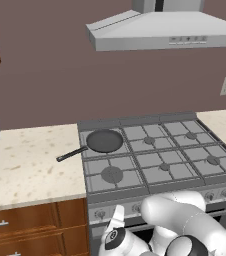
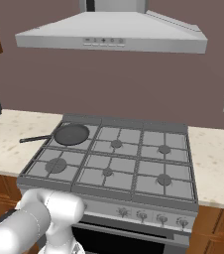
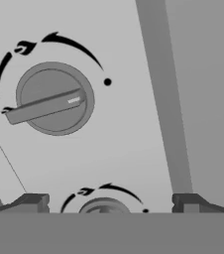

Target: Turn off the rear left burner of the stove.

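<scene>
Gripper [image 3: 111, 206] is hanging close to the stove's [image 1: 185, 185] smooth gray front panel, dark fingertips [image 3: 33, 202] spread wide, pinching nothing. Between them a round knob [image 3: 104, 207] is peeking up; beyond it a second knob [image 3: 54, 98], a flat disc with a raised bar, is sitting apart. On top, the rear left burner [image 1: 104, 141], at the cooktop's back left corner, is carrying a round black skillet [image 1: 105, 140].

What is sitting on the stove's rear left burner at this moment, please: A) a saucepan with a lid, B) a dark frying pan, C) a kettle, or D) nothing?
B: a dark frying pan rests on the rear left burner of the stove, its handle pointing out over the counter.
</scene>
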